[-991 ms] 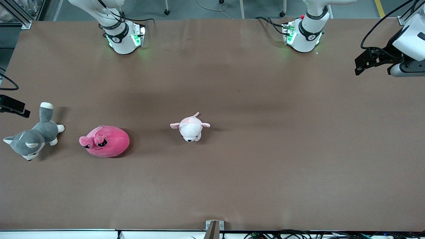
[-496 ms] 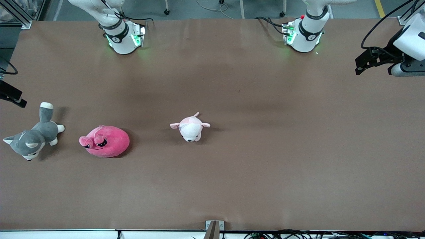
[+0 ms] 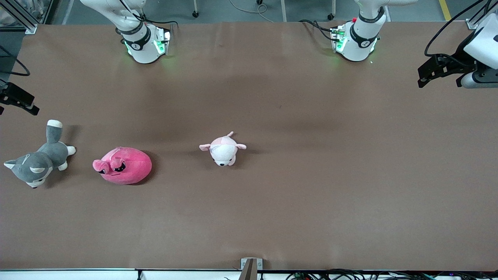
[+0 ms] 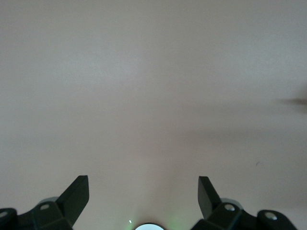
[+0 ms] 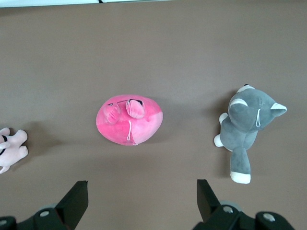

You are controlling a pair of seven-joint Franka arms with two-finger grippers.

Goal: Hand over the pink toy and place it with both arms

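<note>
On the table (image 3: 272, 97), hot-pink rounded pink toy (image 3: 123, 166), dark eyes, both grippers' fingers wide.

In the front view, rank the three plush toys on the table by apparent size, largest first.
1. The grey husky plush, counting its tail; its spread roughly rivals the next, so this ranking is unsure.
2. The pink toy.
3. The pale pink-and-white plush, clearly smallest.

Left gripper (image 4: 143, 194) hung above the left arm's table end, fingers spread. Right gripper (image 5: 142, 195) hung at the right arm's end, fingers spread.
</note>
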